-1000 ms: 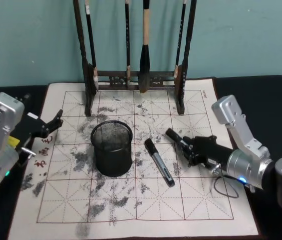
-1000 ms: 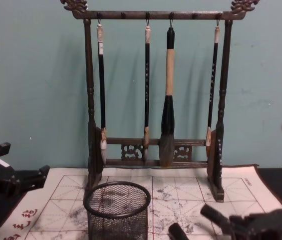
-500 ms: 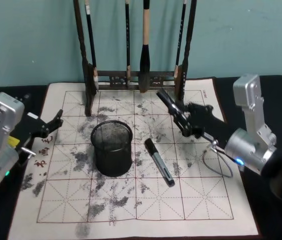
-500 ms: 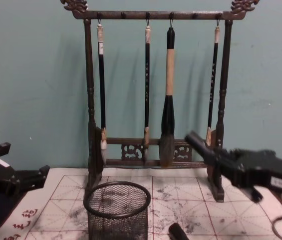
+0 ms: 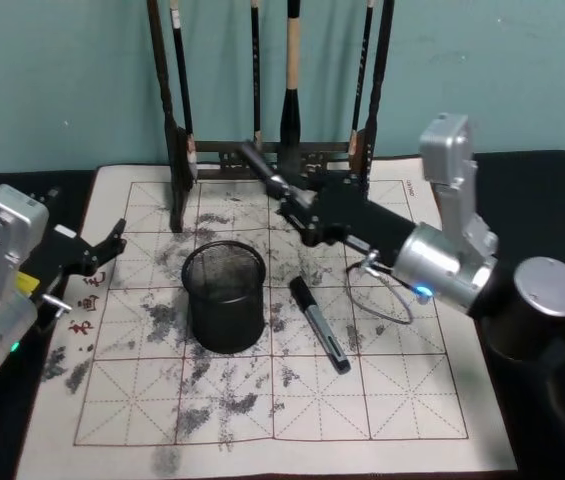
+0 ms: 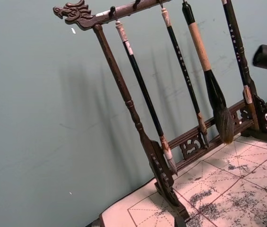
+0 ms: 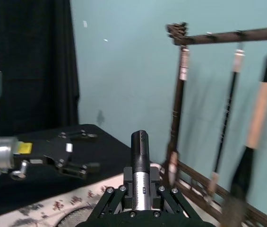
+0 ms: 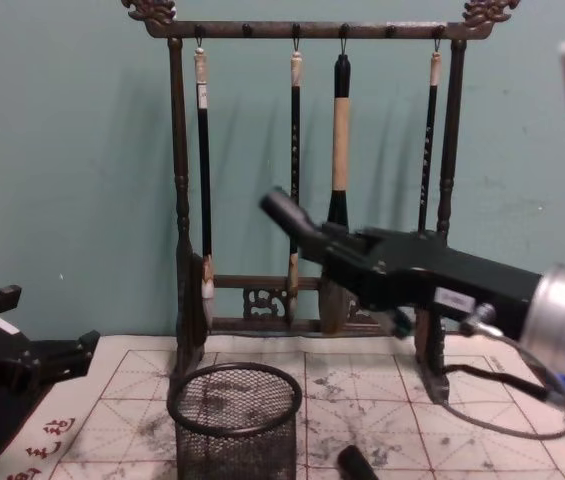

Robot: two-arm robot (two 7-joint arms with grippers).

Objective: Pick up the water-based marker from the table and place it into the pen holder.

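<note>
My right gripper (image 5: pixel 304 213) hangs above the cloth just behind and to the right of the pen holder (image 5: pixel 224 298), shut on a water-based marker (image 5: pixel 265 174) with a black cap and silver barrel. The marker (image 7: pixel 141 152) sticks out forward past the fingers, pointing up and left toward the brush rack. From the chest, its cap (image 8: pixel 284 211) is well above the black mesh pen holder (image 8: pixel 234 424). Another black marker (image 5: pixel 319 325) lies on the grid cloth (image 5: pixel 362 400) right of the holder. My left gripper (image 5: pixel 105 255) rests open at the cloth's left edge.
The tall dark wooden brush rack (image 5: pixel 176 150) with several hanging brushes (image 8: pixel 339 140) stands at the back of the cloth, close behind the raised marker. A loose cable loop (image 5: pixel 382 295) hangs under my right wrist. The cloth's front half has grey ink smudges.
My right arm has swung up and left with the marker, from low at the cloth's right side to above and behind the pen holder. The left arm and the lying marker stayed put.
</note>
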